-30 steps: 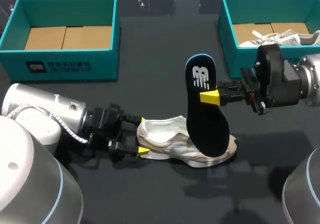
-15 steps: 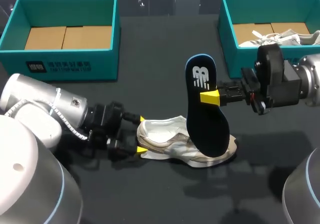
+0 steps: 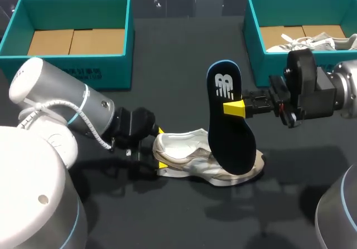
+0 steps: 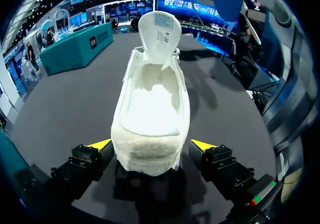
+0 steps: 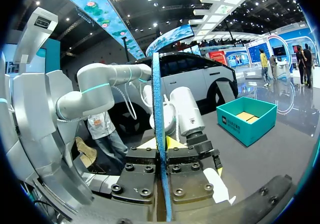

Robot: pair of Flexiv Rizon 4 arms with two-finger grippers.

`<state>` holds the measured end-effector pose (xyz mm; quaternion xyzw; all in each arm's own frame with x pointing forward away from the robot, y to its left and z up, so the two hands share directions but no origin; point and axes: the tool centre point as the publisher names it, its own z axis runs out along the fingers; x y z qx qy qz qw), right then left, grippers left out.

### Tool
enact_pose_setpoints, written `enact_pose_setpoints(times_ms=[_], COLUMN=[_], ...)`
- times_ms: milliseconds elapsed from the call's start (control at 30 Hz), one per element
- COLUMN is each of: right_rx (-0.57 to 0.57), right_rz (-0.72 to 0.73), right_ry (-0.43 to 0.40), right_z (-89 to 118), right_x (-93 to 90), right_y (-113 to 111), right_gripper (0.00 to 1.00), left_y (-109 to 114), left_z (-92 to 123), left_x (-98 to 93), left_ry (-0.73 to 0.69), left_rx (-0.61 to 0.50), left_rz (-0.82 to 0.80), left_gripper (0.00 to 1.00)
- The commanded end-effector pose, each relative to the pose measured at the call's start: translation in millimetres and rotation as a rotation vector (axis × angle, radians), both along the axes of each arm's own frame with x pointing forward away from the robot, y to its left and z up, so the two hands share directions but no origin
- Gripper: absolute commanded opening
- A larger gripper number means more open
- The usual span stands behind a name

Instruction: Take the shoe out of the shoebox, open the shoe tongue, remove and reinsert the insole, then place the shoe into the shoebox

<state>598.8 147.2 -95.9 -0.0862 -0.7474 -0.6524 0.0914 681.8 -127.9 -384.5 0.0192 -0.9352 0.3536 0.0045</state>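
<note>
A white shoe [image 3: 192, 159] lies on its sole on the black table, its tongue [image 4: 160, 31] folded up and its inside bare. My left gripper [image 3: 160, 149] stands open at the heel, one yellow tip on each side of it [image 4: 151, 145]; I cannot tell if they touch it. My right gripper [image 3: 234, 107] is shut on a dark blue insole [image 3: 227, 121], which is held upright in the air with its lower end well above the shoe. In the right wrist view the insole [image 5: 159, 129] shows edge-on, pinched between the fingers.
A teal shoebox [image 3: 72, 73] with a cardboard floor stands at the back left. A second teal shoebox [image 3: 254, 43] at the back right holds another white shoe [image 3: 321, 40]. Bare black table lies in front of the shoe.
My left arm's elbow has risen and swung right, towards the shoe, while its gripper stays at the heel. The right arm and the insole have not moved.
</note>
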Motion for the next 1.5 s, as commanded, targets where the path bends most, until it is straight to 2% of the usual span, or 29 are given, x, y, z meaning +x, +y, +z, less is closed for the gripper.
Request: enact_pose_setpoints(times_ms=[33, 333, 533, 633, 1067, 1367, 1500], right_rx=[-0.001, -0.001, -0.001, -0.001, -0.001, -0.001, -0.001], right_rz=[-0.002, -0.002, -0.002, -0.002, -0.002, -0.002, -0.002], right_ry=[0.000, 0.000, 0.000, 0.000, 0.000, 0.000, 0.000], right_z=[-0.6, -0.6, -0.6, -0.6, -0.6, -0.6, -0.6], right_x=[-0.4, -0.4, -0.4, -0.4, -0.4, -0.4, -0.4], right_y=[1.6, 1.6, 1.6, 1.6, 1.6, 1.6, 1.6], right_gripper=[0.00, 0.00, 0.00, 0.00, 0.00, 0.00, 0.00], left_y=[-1.6, -7.6, -9.3, -7.4, -3.3, -1.4, -1.1], left_z=[2.7, 14.9, 17.4, 19.1, 18.3, 18.0, 26.5], left_x=[2.7, 8.6, 17.7, 21.2, 7.3, 8.2, 10.6], left_ry=[0.001, -0.065, 0.004, 0.054, -0.044, -0.057, -0.057], left_rx=[0.042, 0.255, 0.416, 0.448, 0.558, 0.572, 0.569], left_rz=[-0.015, -0.076, -0.045, -0.055, -0.134, -0.140, -0.147], left_gripper=[1.00, 1.00, 1.00, 1.00, 1.00, 1.00, 1.00])
